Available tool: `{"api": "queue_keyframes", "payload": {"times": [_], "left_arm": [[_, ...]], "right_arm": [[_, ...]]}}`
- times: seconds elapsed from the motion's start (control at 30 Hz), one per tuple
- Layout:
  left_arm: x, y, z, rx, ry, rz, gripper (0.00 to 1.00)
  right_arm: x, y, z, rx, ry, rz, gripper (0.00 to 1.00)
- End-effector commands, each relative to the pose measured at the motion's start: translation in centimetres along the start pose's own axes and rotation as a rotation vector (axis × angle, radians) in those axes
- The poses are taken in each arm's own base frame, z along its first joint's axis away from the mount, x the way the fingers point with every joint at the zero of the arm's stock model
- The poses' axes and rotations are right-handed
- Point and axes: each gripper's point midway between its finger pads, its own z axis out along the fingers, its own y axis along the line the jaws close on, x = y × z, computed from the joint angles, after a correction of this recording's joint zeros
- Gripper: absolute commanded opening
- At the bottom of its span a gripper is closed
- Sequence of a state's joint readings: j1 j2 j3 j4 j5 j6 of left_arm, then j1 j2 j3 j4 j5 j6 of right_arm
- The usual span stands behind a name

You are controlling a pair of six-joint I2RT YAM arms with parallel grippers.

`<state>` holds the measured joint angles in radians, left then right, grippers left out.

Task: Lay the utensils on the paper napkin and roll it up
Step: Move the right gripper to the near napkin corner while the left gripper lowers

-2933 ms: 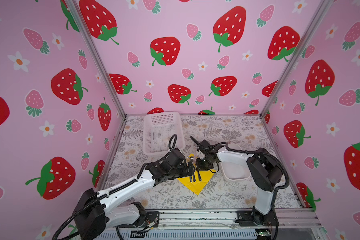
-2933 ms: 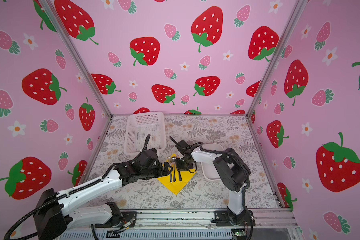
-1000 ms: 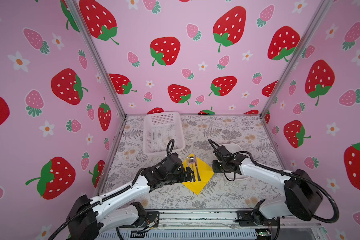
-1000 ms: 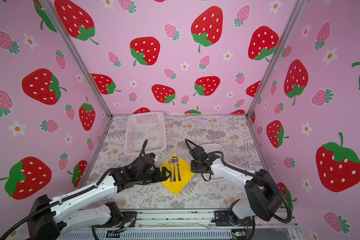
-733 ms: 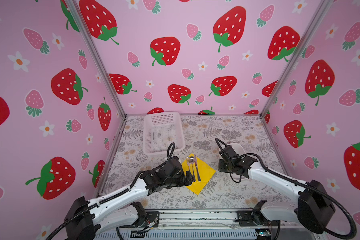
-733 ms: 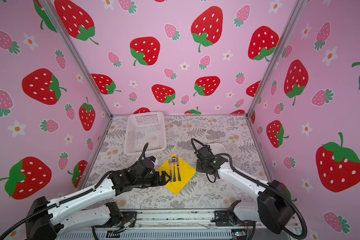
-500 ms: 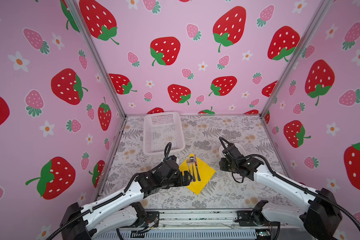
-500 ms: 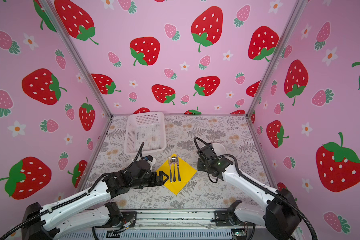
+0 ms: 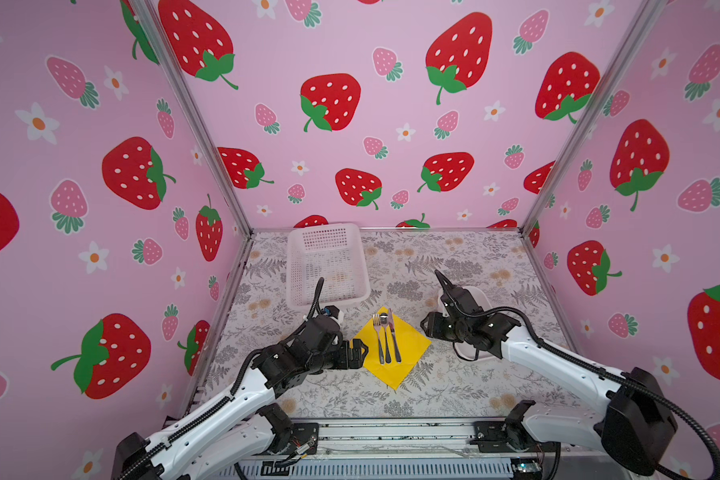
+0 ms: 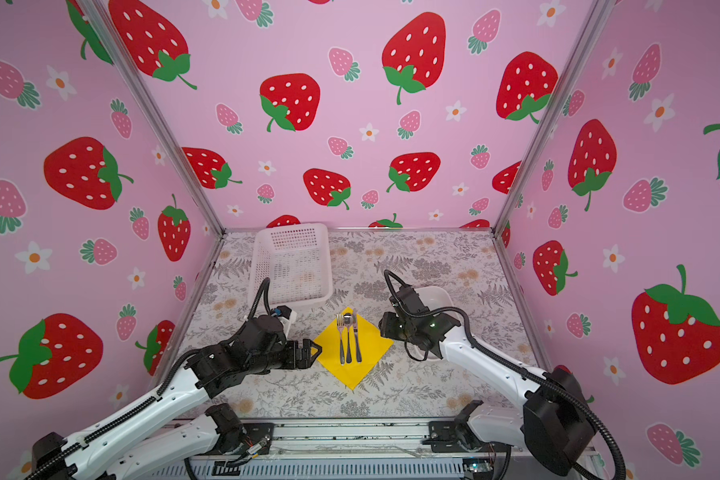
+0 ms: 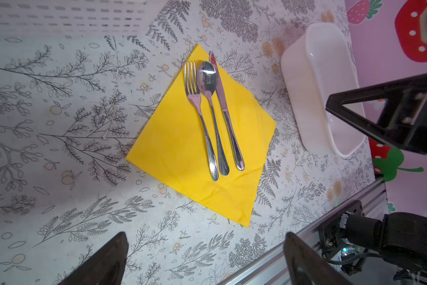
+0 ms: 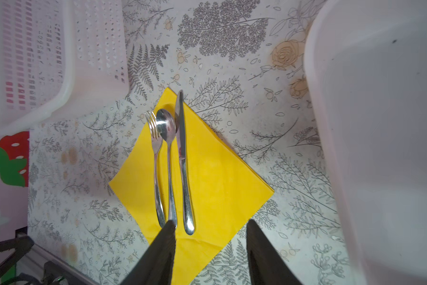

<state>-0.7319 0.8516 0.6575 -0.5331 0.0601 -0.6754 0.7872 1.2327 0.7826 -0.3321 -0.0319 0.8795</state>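
Backed both arms off the paper napkin point(image 11: 177, 148); placing looks done.
Utensils point(image 9: 387, 336) lie side by side on it: fork point(image 11: 192, 96), spoon point(image 11: 207, 79) & knife point(image 11: 226, 111); my right gripper point(image 12: 211, 246), prev. over them, now hangs nr the tray point(image 11: 306, 86), fingers apart, empty; left gripper point(image 9: 356, 353) spread wide, just beside the napkin's left corner; next, prob. the roll.

I see the fork point(image 11: 194, 95), spoon point(image 11: 207, 79) and knife point(image 11: 222, 98) as polished, mirror-bright metal. The napkin point(image 11: 177, 148) under them looks like matt yellow paper, faintly creased. The basket point(image 12: 34, 61) is perforated white plastic; the tray point(image 11: 296, 86) is smooth, slightly glossy white plastic.
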Motion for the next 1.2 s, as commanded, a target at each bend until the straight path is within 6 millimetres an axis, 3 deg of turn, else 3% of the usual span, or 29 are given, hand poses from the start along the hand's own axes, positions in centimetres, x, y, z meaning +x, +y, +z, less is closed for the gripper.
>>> {"api": "queue_keyframes", "payload": {"times": [0.0, 0.1, 0.43, 0.6, 0.97, 1.17], "left_arm": [[-1.0, 0.0, 0.2, 0.001, -0.032, 0.024, 0.99], [-0.6, -0.4, 0.4, 0.016, 0.017, -0.001, 0.99], [3.1, -0.7, 3.1, 0.092, 0.172, -0.169, 0.99], [3.8, -0.8, 2.6, 0.073, 0.23, -0.147, 0.99], [4.4, -1.0, 2.6, 0.074, 0.255, -0.163, 0.99], [5.5, -1.2, 2.6, 0.072, 0.287, -0.158, 0.99]], "right_arm": [[1.8, 0.5, 0.5, -0.055, 0.027, 0.041, 0.49], [3.5, 1.3, 0.3, -0.129, 0.06, 0.054, 0.49], [6.6, 3.6, -0.7, -0.187, 0.125, 0.003, 0.5], [8.8, 4.3, -0.1, -0.193, 0.149, -0.016, 0.5], [13.5, 4.1, 0.5, -0.178, 0.226, 0.053, 0.51], [14.9, 3.9, 0.2, -0.211, 0.219, 0.124, 0.51]]}}
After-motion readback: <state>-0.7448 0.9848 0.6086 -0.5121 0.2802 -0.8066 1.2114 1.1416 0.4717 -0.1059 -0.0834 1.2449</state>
